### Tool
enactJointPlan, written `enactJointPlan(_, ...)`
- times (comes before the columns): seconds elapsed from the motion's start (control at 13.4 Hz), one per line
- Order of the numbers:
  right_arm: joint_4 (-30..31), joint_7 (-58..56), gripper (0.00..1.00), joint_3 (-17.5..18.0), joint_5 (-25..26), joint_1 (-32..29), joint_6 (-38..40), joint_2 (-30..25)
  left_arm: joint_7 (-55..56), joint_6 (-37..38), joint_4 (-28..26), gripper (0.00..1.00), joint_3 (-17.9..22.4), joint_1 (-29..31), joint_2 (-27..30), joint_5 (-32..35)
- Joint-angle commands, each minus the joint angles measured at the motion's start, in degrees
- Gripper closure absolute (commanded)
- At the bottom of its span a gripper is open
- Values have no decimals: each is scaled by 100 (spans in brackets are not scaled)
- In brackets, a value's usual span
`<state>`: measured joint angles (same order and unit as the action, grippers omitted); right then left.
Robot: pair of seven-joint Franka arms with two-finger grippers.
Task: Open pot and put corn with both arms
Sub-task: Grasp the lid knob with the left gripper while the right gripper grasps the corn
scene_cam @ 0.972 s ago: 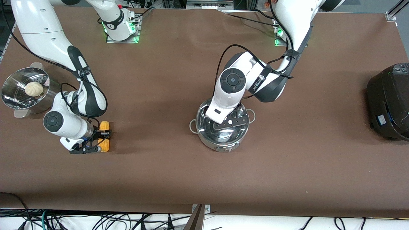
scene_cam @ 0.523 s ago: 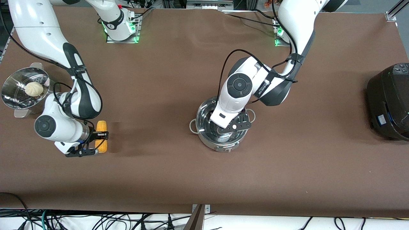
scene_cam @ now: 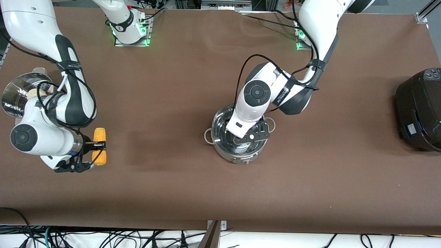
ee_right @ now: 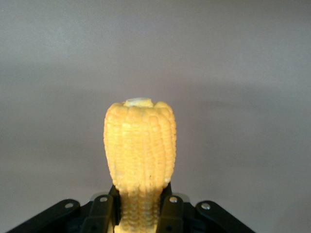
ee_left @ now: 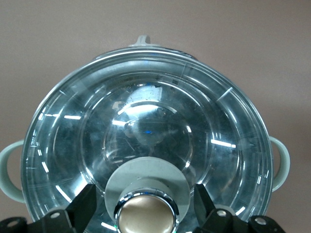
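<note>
text: none legible | left arm (scene_cam: 280, 94): label unreadable

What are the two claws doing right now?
Left gripper: open around the lid's knob, not clamped.
Right gripper: shut on the corn.

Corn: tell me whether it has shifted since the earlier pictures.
Yes. The corn, shut in the right gripper, has moved away from the pot, toward the right arm's end of the table.
</note>
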<state>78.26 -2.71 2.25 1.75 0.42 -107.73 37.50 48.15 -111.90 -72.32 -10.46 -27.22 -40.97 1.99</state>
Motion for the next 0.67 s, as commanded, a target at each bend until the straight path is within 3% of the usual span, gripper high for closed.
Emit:
enactJointPlan(0.0,-564,-98,74,3,-69,-50,855,-67,-52,1,-124,18,-35,-3,124,91)
enactJointPlan(0.07,-784,-99,74,-32,-69,-50,1146,-120,-43,1,-124,19,-35,-3,124,91)
enactJointPlan(0.37,-1374,-212,74,-41,-60,-234,1912,-147,-51,1,-221,43,-44,23,212,73)
enactJointPlan(0.6,-1577,-248,73,-67,-25,-279,2465,-480,-51,62,-230,61,-44,32,247,21)
